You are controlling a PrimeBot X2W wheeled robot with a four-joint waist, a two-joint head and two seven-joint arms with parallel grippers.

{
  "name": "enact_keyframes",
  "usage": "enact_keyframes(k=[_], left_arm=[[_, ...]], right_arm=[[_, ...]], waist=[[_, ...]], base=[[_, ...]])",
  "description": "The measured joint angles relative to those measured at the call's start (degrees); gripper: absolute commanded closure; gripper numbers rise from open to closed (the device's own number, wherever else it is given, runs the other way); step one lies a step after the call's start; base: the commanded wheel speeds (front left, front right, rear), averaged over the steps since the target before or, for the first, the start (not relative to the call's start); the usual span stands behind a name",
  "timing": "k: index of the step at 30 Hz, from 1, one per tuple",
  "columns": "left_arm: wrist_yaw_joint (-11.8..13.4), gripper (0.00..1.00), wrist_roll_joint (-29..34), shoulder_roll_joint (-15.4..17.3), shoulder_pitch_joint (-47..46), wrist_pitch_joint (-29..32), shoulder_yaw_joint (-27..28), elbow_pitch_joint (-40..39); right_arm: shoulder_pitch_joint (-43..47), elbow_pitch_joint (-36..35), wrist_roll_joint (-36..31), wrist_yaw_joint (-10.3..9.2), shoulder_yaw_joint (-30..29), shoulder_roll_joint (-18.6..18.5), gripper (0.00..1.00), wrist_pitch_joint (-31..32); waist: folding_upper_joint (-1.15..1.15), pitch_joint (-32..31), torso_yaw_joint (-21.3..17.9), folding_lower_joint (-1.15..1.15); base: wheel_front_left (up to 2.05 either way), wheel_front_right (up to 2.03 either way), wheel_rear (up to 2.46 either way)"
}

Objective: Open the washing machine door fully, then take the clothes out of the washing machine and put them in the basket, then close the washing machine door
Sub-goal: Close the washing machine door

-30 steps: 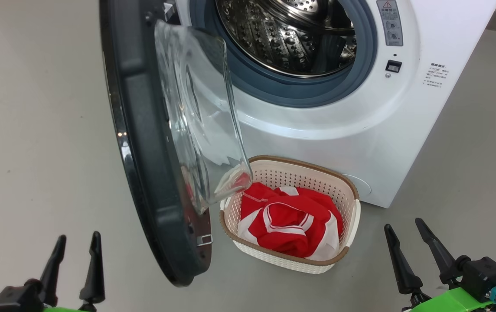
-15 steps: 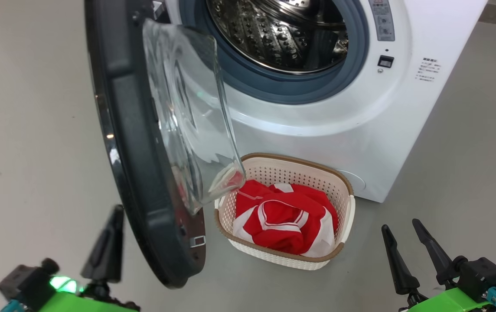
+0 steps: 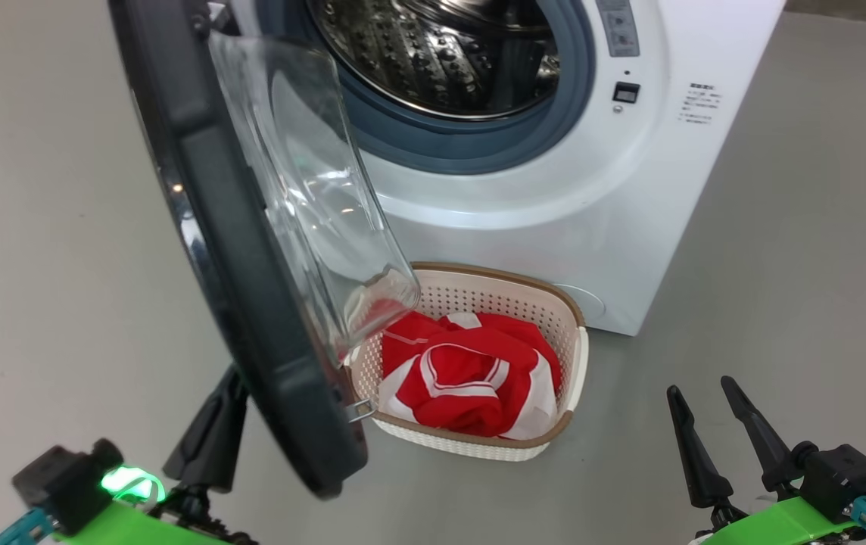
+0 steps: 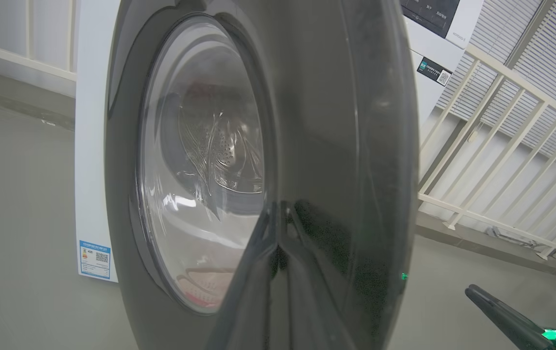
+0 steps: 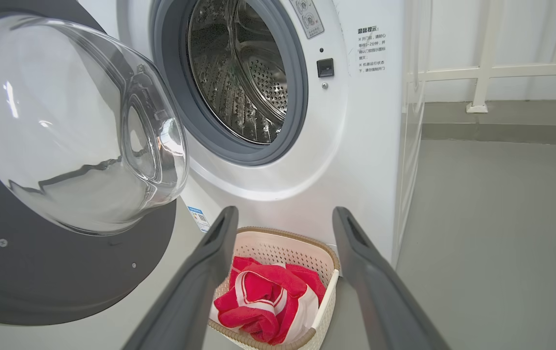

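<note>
The washing machine (image 3: 554,204) stands open, its steel drum (image 3: 433,53) showing no garments. The washing machine door (image 3: 236,250) swings out to the left, glass bowl (image 3: 312,197) facing the machine. The basket (image 3: 493,272) sits on the floor below the opening with the red and white clothes (image 3: 463,371) in it. My left gripper (image 3: 230,390) is on the door's outer side; in the left wrist view its shut tips (image 4: 278,216) sit against the glossy black rim (image 4: 317,121). My right gripper (image 3: 699,386) hangs open to the right of the basket (image 5: 278,248), holding nothing.
Grey floor (image 3: 62,227) spreads to the left and right of the machine. A white railing (image 4: 501,146) with blinds behind it stands beyond the machine's right side. A blue label (image 4: 95,259) is low on the machine's front.
The head camera has shifted. My left gripper has turned, shut and risen from the lower left up to the door's outer face. The right gripper has stayed put.
</note>
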Motion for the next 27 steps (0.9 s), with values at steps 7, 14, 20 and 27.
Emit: enact_keyframes(k=[7,14,20,27], left_arm=[[0.01,1.00,0.09,-0.22,-3.78,0.00,-4.24,0.83],[0.01,1.00,1.04,-1.85,-9.17,0.00,-6.87,4.87],[0.01,1.00,2.90,-3.16,-15.82,0.01,-9.73,9.33],[0.00,1.00,4.99,-5.82,-22.91,0.01,-9.64,14.69]], right_arm=[[-0.67,0.01,0.00,0.00,-0.22,0.19,0.00,0.00],[-1.48,-0.01,0.00,0.00,-0.21,0.38,0.00,0.00],[-2.72,-0.03,0.01,0.00,-0.31,0.77,0.00,0.00],[-3.60,-0.07,0.34,0.00,-0.29,1.33,0.00,0.00]], waist=[[0.00,0.69,-1.93,0.00],[-0.01,1.48,-3.87,0.00],[0.00,2.69,-6.50,0.00],[0.00,4.24,-10.50,0.00]], base=[[0.00,0.00,0.00],[0.00,0.00,0.00],[0.00,0.00,0.00],[0.00,0.00,0.00]])
